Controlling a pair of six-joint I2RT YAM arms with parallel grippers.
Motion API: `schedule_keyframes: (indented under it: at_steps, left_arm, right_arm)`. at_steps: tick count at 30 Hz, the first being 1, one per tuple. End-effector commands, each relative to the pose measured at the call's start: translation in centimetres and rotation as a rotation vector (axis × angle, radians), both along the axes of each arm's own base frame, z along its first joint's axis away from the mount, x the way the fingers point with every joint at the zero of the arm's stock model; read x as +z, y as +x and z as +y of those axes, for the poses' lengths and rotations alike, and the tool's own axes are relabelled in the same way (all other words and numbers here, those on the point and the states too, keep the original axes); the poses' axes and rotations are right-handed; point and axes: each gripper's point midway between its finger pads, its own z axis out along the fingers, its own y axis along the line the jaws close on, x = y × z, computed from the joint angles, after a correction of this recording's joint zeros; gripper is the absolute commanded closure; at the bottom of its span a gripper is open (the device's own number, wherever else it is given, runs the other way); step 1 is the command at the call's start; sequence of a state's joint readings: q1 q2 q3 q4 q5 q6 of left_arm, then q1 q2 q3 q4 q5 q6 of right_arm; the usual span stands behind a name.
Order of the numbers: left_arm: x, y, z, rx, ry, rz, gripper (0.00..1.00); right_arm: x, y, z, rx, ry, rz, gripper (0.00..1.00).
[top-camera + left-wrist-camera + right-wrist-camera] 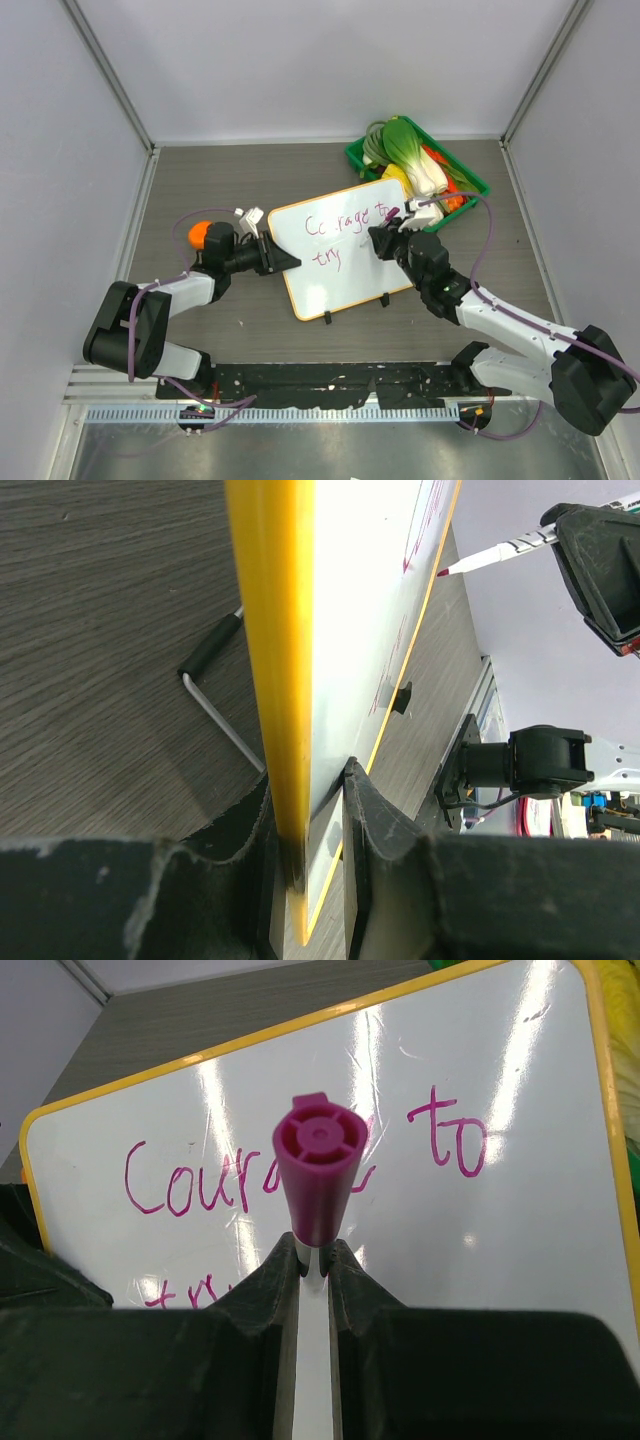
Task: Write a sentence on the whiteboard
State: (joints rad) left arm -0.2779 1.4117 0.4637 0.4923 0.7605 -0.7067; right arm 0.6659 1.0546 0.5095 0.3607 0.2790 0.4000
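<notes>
The whiteboard (340, 270) occupies the middle of the table (230, 170), turned so that its right end lies nearer the far edge than its left end. Two clips (327, 318) sit on the board's near edge. The sentence (345, 225) stands on the board in two lines: "Courage to" along the far side, "try" below it towards the left.

The left gripper (285, 262) is at the board's left edge, one finger on each face. The right gripper (385, 243) is over the board's right part, with a marker (425, 203) between its fingers.

A basket (354, 158) containing vegetables (410, 150) stands in the far right corner, just behind the board's far right corner.
</notes>
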Motion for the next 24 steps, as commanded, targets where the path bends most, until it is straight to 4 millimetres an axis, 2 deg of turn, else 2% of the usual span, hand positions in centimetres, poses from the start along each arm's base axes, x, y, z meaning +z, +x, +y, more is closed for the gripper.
schedule_keyframes:
  at_steps: [1,11,17,24]
  left_arm:
    - [-5.5,0.2,2.5,0.098,0.218,0.052,1.0]
    - [-5.5,0.2,2.5,0.099,0.218,0.052,1.0]
    - [-5.4,0.2,2.5,0.097,0.216,0.052,1.0]
    - [-5.4,0.2,2.5,0.096,0.216,0.051,1.0]
  right_arm:
    - [2.6,1.1,0.1,-0.04,0.062,-0.066,0.99]
    - [1.3,1.5,0.3,-0.052,0.048,-0.043,0.99]
    - [1.1,1.3,0.7,-0.021,0.043,-0.035,0.99]
    - [-0.1,0.6,1.1,0.018,0.018,0.007,0.99]
